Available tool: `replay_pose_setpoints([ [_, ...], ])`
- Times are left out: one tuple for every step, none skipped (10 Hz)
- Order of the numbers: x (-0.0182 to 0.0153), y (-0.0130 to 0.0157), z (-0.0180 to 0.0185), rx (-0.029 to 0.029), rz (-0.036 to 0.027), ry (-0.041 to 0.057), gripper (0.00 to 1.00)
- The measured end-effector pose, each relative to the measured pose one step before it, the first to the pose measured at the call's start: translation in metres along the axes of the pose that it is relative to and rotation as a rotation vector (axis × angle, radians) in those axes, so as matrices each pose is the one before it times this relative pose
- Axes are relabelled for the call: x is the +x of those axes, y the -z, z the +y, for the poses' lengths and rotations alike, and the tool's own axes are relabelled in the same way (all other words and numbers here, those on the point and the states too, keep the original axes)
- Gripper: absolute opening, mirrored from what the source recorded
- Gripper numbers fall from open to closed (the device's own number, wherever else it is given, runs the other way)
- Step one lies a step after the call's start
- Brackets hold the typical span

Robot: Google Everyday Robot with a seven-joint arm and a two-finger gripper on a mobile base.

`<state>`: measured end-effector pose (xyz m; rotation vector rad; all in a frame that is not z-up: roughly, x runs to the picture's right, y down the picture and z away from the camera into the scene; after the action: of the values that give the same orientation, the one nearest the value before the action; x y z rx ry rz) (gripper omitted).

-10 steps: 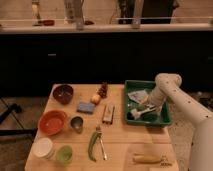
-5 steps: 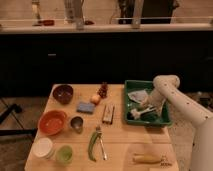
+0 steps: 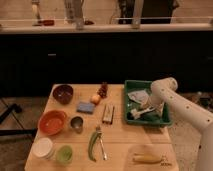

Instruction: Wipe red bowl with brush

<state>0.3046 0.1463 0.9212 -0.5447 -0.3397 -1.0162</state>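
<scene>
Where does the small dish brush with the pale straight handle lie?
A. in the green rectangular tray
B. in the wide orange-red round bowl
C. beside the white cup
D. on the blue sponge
A: the pale-handled brush lies inside the green tray, where the robot's tool hangs just over it; the orange-red bowl stands apart, far to the left.

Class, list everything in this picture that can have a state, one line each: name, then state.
Red bowl, upright, looks empty.
Brush, lying in the green tray, not gripped.
End effector, open, low over the tray, close to the brush.
Maroon bowl, upright.
Metal cup, upright.
</scene>
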Motion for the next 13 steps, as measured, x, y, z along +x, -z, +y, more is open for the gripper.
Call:
replay_pose_setpoints([
  [0.00143,-0.00108,-0.00019,-0.00321,0.00118,-0.00001,0.8],
  [0.0003,-0.00129,-0.00036,-0.00307,-0.0025,0.00077,0.8],
  [0.00079,-0.00083,-0.00059,-0.00266,-0.00278,0.00214,0.8],
  [0.00017,-0.00123,-0.00046,-0.0029,-0.0048,0.00284,0.76],
  [-0.00019,-0.00051,0.00083,-0.0017,-0.00386,0.00135,0.67],
  [-0.00036,0.00006,0.00131,-0.0017,-0.00418,0.00106,0.59],
  [0.00012,0.00032,0.00009,0.00459,-0.0031,0.00163,0.47],
  [-0.00003,-0.00002,-0.00014,0.00192,-0.00188,0.00145,0.37],
  [0.00013,0.00059,0.00094,-0.00046,0.00018,-0.001,0.28],
  [0.00066,0.00183,0.00324,-0.00135,0.00118,-0.0042,0.19],
  [-0.00024,0.00252,-0.00099,0.00188,-0.0006,-0.0001,0.07],
  [-0.00032,0.00085,-0.00422,0.00196,0.00075,0.0052,0.02],
  [-0.00086,0.0002,0.00103,-0.00226,-0.00282,-0.00049,0.0],
])
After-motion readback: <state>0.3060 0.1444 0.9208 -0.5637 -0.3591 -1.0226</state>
